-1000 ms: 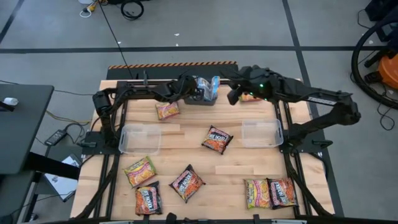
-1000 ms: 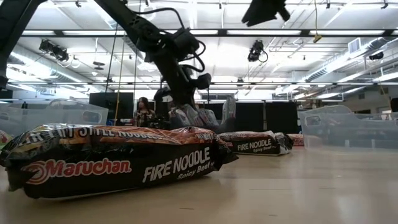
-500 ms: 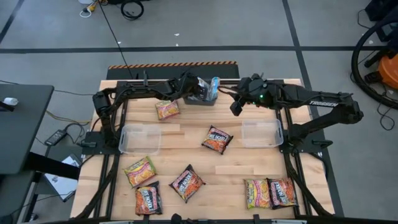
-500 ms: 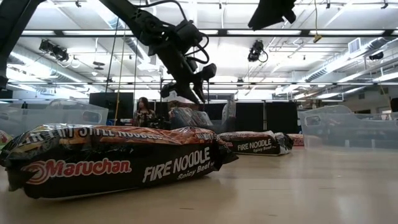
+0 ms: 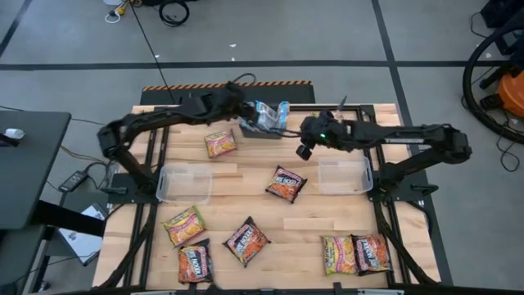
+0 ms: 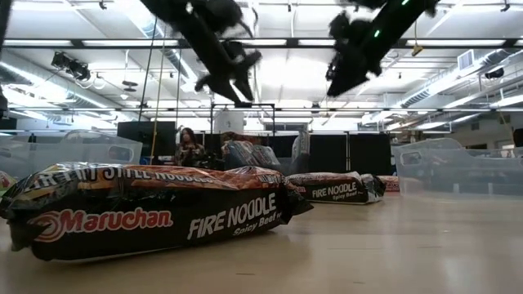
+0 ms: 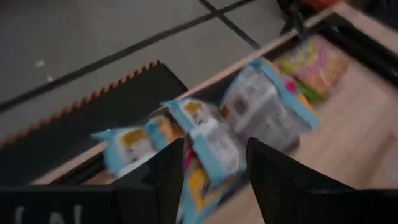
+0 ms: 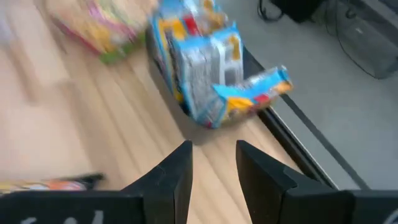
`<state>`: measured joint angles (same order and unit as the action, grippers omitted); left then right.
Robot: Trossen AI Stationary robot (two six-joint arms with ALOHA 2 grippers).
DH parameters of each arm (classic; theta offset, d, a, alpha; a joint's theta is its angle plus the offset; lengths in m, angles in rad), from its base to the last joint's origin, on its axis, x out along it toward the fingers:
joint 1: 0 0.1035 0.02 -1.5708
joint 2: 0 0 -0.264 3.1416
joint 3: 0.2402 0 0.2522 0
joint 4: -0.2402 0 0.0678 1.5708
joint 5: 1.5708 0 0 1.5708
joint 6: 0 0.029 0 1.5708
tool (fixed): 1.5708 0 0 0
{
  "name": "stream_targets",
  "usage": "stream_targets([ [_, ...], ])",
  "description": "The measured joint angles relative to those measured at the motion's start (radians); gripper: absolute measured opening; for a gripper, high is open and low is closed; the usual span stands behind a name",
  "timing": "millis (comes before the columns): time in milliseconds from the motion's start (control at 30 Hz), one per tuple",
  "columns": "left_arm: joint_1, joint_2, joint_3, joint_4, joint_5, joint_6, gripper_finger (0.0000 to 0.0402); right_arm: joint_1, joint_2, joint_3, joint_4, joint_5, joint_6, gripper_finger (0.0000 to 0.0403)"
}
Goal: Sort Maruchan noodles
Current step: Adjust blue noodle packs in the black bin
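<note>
Several Maruchan noodle packets lie flat on the wooden table: one orange [image 5: 219, 144] at the far left, a dark one [image 5: 285, 183] in the middle, and more along the near edge [image 5: 246, 242]. Blue-labelled packets [image 7: 211, 134] stand on edge in a dark grey bin [image 5: 266, 131] at the far edge. My left gripper [image 5: 244, 115] hovers open just above and left of the bin, with nothing between its fingers. My right gripper [image 5: 303, 151] hangs open and empty in the air, right of the bin and nearer the table's middle.
Two clear plastic tubs stand on the table, one at the left [image 5: 184, 182] and one at the right [image 5: 344, 174]. A green-labelled packet [image 7: 317, 65] lies right of the bin at the far edge. Bare wood shows between the tubs and the near row.
My left gripper has opened, let go of a blue packet in the bin and risen clear above it. My right gripper has come lower, staying over about the same spot.
</note>
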<state>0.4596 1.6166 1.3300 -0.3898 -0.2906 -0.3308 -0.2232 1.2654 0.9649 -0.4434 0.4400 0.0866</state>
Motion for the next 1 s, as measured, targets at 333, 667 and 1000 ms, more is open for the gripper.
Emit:
stream_targets([
  [333, 0.108, -0.141, -0.144, -0.237, -0.132, 0.085, 0.0172, -0.264, 0.281, 0.136, 0.030, -0.082, -0.244, 0.0128],
  [667, 0.275, -0.066, -0.338, 0.151, 0.083, 0.185, 0.0172, -0.342, 0.392, 0.147, 0.211, -0.391, -0.322, 0.0128],
  [1000, 0.240, 0.061, -0.340, 0.320, 0.214, 0.188, 0.0172, -0.347, 0.437, 0.148, 0.260, -0.409, -0.327, 0.0127],
])
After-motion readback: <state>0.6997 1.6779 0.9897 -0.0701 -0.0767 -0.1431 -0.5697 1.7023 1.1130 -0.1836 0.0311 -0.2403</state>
